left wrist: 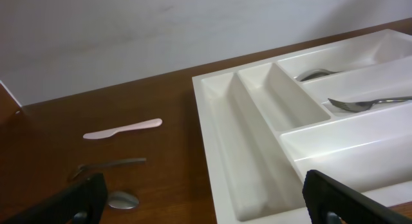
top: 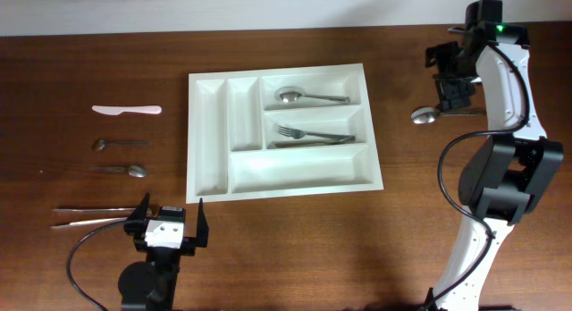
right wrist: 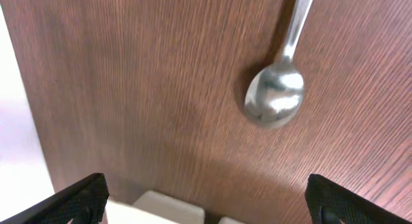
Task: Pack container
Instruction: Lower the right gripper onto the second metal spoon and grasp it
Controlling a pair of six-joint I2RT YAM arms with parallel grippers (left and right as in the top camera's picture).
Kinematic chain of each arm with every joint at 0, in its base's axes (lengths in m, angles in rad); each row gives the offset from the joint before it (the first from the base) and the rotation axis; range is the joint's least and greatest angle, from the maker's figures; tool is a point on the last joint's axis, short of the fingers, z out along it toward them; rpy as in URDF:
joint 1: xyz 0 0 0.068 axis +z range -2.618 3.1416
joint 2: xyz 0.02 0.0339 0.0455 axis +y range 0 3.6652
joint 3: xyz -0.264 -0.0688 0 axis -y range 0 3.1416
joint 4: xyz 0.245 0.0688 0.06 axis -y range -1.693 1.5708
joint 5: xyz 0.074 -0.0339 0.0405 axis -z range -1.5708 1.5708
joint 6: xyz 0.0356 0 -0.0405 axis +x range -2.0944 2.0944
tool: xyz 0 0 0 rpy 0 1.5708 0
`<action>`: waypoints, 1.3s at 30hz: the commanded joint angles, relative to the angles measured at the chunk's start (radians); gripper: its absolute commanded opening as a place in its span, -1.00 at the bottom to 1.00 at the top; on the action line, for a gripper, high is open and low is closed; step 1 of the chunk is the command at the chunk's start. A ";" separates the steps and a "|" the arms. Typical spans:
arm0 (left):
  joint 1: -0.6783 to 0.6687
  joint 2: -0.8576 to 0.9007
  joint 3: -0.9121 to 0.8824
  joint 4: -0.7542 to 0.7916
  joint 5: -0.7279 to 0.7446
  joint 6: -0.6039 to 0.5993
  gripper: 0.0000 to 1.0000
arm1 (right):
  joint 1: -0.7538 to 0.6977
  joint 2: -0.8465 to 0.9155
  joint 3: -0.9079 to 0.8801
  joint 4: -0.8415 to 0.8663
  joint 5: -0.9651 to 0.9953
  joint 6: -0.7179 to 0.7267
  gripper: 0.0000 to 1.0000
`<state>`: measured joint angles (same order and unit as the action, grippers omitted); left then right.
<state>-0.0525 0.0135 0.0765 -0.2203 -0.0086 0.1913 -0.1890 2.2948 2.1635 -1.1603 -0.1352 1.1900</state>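
Table (top: 357, 248): dark brown wood.
Steel spoon (right wrist: 273, 98): bowl ahead of the right fingers (right wrist: 84, 198), touching neither.
Pink knife (left wrist: 122, 129): well ahead of the left fingers (left wrist: 77, 201).
Dark-handled spoon (left wrist: 106, 166): nearer them.
Short spoon (left wrist: 122, 199): ahead of them.
Two metal utensils: ends near the outer left finger.

Dark wooden table (top: 286, 248) against a plain white wall (top: 223, 7).

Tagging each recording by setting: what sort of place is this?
Probably a robot test bench rather than a kitchen: a wooden table against a plain white wall, a white cutlery tray, and loose utensils lined up beside it.
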 commanded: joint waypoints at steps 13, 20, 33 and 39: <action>0.001 -0.008 -0.010 0.001 -0.007 0.013 0.98 | -0.068 0.103 0.013 -0.012 0.028 0.004 0.78; 0.001 -0.008 -0.010 0.002 -0.007 0.013 0.98 | -0.105 0.136 0.013 -0.031 0.040 0.004 0.76; 0.001 -0.008 -0.010 0.001 -0.007 0.013 0.99 | -0.105 0.181 0.013 -0.065 0.060 -0.008 0.78; 0.001 -0.008 -0.010 0.002 -0.007 0.013 0.98 | -0.105 0.203 0.013 -0.058 0.057 -0.008 0.79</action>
<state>-0.0525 0.0135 0.0765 -0.2203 -0.0086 0.1913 -0.2966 2.4737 2.1635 -1.2224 -0.0948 1.1778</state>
